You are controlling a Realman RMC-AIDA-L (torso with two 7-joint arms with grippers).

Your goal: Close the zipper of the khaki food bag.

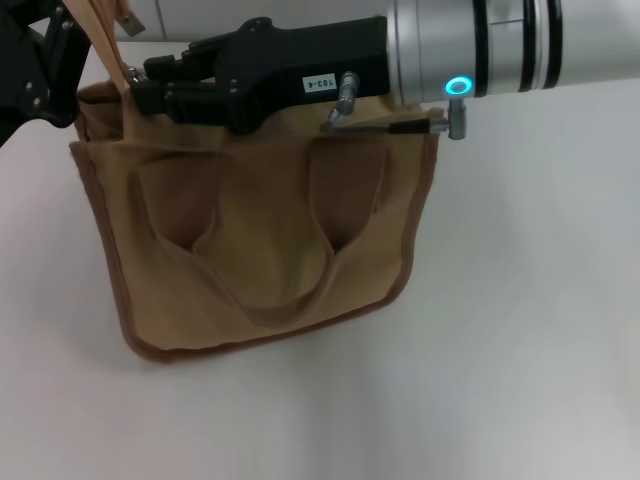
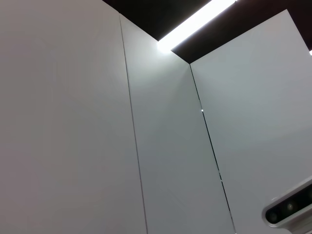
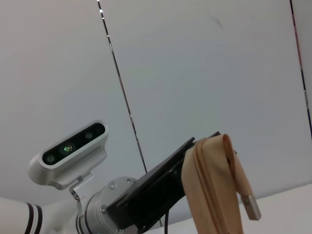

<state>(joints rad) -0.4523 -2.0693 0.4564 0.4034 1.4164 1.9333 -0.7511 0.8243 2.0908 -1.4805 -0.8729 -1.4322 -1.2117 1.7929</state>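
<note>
The khaki food bag (image 1: 260, 240) stands on the white table, its looped handle (image 1: 285, 300) hanging over the front pockets. My right arm reaches across the bag's top from the right, and the right gripper (image 1: 150, 88) sits at the top's left end. The left gripper (image 1: 60, 60) is at the far left and is shut on the zipper's tan end strip (image 1: 100, 30), holding it up. The right wrist view shows this strip (image 3: 214, 185) with zipper teeth, folded over the left gripper (image 3: 180, 170). A small silver metal piece (image 3: 251, 207) hangs from the strip's end. The bag's top panel is hidden under my right arm.
The white table (image 1: 520, 350) spreads out in front of and to the right of the bag. The left wrist view shows only grey wall panels (image 2: 73, 122), a ceiling light and the right arm's wrist camera. The left arm's wrist camera (image 3: 73, 146) shows in the right wrist view.
</note>
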